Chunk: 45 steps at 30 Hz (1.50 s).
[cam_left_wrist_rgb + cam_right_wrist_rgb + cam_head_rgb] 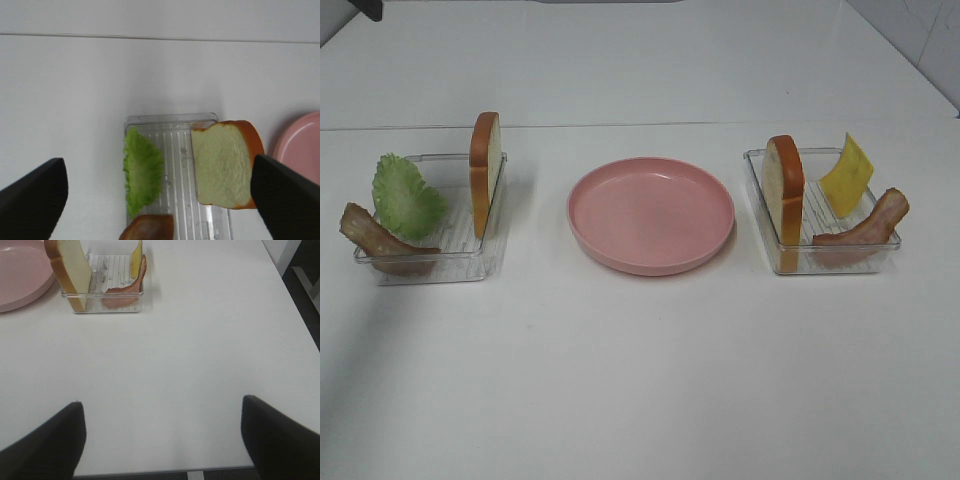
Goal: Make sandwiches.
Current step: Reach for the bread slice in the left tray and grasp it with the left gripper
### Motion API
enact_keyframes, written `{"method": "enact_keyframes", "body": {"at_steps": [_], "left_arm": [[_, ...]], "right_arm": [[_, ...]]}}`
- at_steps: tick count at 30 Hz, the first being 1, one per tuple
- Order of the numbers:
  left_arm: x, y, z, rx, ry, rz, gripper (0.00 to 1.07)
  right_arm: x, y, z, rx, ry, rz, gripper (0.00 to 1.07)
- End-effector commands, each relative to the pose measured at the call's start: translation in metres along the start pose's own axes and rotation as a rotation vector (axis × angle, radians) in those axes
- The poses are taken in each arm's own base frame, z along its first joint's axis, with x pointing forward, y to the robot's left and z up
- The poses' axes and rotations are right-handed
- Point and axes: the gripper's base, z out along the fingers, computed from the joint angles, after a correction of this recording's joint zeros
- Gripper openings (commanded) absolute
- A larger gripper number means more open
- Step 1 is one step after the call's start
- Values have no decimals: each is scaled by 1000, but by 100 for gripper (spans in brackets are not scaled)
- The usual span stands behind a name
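The sandwich parts sit apart in two clear trays. The left tray holds a green lettuce leaf, a brown bacon strip and an upright bread slice. The right tray holds an upright bread slice, a yellow cheese square and a bacon strip. My left gripper hangs open above the left tray, its jaws spanning the lettuce and bread. My right gripper is open over bare table, well short of the right tray. Only a bit of my left gripper shows in the exterior view, at the top left corner.
A pink round plate with nothing on it lies between the two trays. The white table's right edge and front edge show in the right wrist view, with dark floor beyond.
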Motion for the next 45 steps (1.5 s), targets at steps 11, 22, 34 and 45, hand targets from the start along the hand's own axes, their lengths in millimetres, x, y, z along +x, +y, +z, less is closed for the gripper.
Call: {"method": "enact_keyframes", "body": {"at_steps": [11,22,34,45], "left_arm": [[9,-69,68,54,197,30,91],[31,-86,132,45,307,37,91],[35,-83,149,23,293,50,87],[41,-82,158,16,322,41,42]], "right_arm": [[0,0,1,4,1,-5,83],[0,0,1,5,1,-6,83],[0,0,1,5,1,-6,83],[0,0,1,5,1,-6,83]]}}
